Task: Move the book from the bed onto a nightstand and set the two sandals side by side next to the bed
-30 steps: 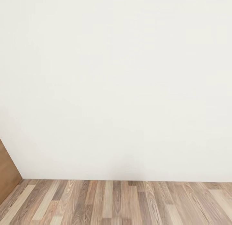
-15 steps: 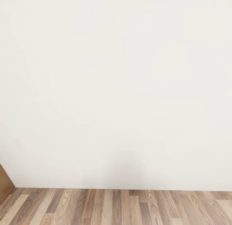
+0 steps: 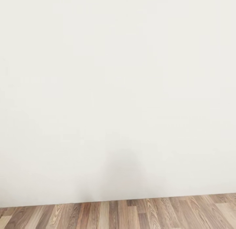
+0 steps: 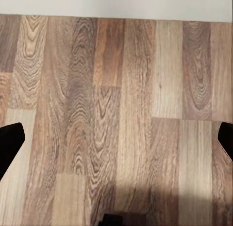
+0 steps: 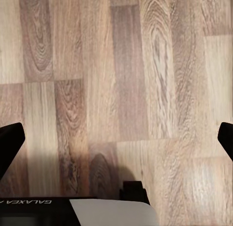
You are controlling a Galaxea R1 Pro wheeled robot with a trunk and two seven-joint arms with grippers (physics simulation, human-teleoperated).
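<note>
A plain white wall (image 3: 118, 91) of the bedroom faces me at close range in the head view, with a strip of wood-plank floor (image 3: 131, 214) along its foot. The book, the bed, the nightstand and the sandals are out of view. In the left wrist view my left gripper (image 4: 116, 143) hangs open over bare floor planks (image 4: 116, 114), its black fingertips (image 4: 9, 143) far apart at the two sides. My right gripper (image 5: 116, 143) is open too, above bare planks (image 5: 121, 90), with nothing between its fingers.
The white wall meets the floor (image 4: 116, 8) just ahead of the left gripper. A faint shadow (image 3: 124, 170) falls on the wall low at the middle. Part of the robot's own body (image 5: 77, 211) with lettering lies under the right wrist camera.
The whole head view has shifted: the wall now takes up more of it, the floor strip is thinner, and the tan door edge at the lower left has slid out of sight. The camera moved.
</note>
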